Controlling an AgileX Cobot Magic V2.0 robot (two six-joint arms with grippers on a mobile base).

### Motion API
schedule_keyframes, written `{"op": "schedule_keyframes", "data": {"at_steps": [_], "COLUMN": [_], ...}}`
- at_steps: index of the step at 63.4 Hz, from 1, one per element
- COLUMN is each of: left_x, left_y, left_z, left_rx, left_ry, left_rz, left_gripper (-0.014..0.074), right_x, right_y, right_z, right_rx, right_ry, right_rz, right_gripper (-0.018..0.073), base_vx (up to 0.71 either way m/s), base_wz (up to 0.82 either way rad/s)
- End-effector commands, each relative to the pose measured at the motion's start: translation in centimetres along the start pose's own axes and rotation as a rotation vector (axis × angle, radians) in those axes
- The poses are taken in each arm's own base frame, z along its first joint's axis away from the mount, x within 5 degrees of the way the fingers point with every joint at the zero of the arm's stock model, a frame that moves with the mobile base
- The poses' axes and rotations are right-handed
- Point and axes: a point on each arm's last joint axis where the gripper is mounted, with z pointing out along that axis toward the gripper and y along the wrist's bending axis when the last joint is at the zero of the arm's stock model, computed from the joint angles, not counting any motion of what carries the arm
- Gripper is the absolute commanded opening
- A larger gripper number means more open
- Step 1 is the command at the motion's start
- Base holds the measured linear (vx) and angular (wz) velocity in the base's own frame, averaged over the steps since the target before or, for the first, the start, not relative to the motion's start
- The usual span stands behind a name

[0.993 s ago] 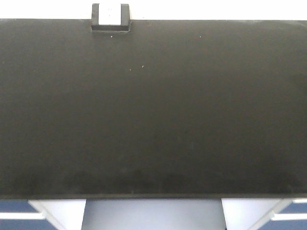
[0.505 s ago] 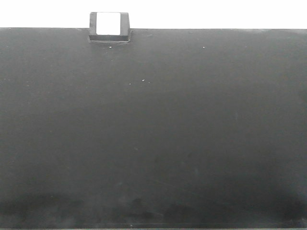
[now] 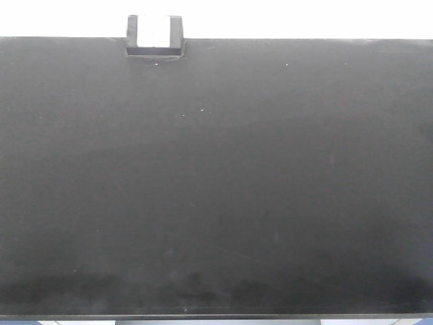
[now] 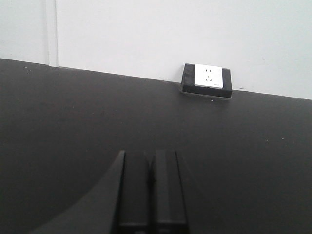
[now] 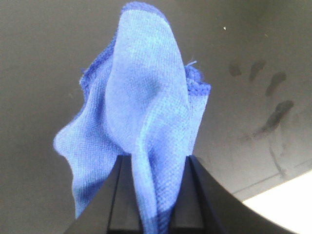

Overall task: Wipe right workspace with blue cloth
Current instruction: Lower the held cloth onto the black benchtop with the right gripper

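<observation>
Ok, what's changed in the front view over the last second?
Only the view shifted: the black countertop now fills nearly the whole front picture, its near edge down almost at the bottom, and the small box sits a little lower in frame. No grasp or release shows. The box keeps its place at the back edge; the right claw holds the blue cloth.

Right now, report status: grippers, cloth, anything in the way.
Left gripper shut, empty. Right gripper shut on blue cloth, over the black countertop, smudges ahead. Only a socket box at the back edge.
</observation>
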Motion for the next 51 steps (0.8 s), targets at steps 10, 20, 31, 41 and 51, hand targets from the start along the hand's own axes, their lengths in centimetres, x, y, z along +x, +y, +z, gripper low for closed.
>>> {"op": "schedule_keyframes", "data": {"at_steps": [10, 20, 31, 41, 51], "left_x": [0.2, 0.2, 0.2, 0.2, 0.2], "left_y": [0.0, 0.0, 0.0, 0.0, 0.0], "left_z": [0.1, 0.1, 0.1, 0.1, 0.1], "left_rx": [0.017, 0.017, 0.017, 0.017, 0.017], "left_ry": [-0.057, -0.057, -0.057, -0.057, -0.057], "left_rz": [-0.014, -0.014, -0.014, -0.014, -0.014], "left_gripper": [-0.0006, -0.0006, -0.0006, -0.0006, -0.0006], "right_x": [-3.6, -4.8, -6.0, -6.6, -5.5], "right_y": [1.1, 2.1, 3.9, 6.1, 8.1], "right_z": [-0.7, 0.8, 4.9, 9.4, 13.4], "right_rx": [-0.113, -0.17, -0.239, -0.355, -0.478], "right_ry": [-0.321, -0.36, -0.332, -0.361, -0.333], "right_rz": [-0.024, -0.033, -0.077, -0.088, -0.175], "right_gripper": [0.0, 0.0, 0.0, 0.0002, 0.0002], "base_vx": [0.0, 0.0, 0.0, 0.0, 0.0], "base_wz": [0.0, 0.0, 0.0, 0.0, 0.0]}}
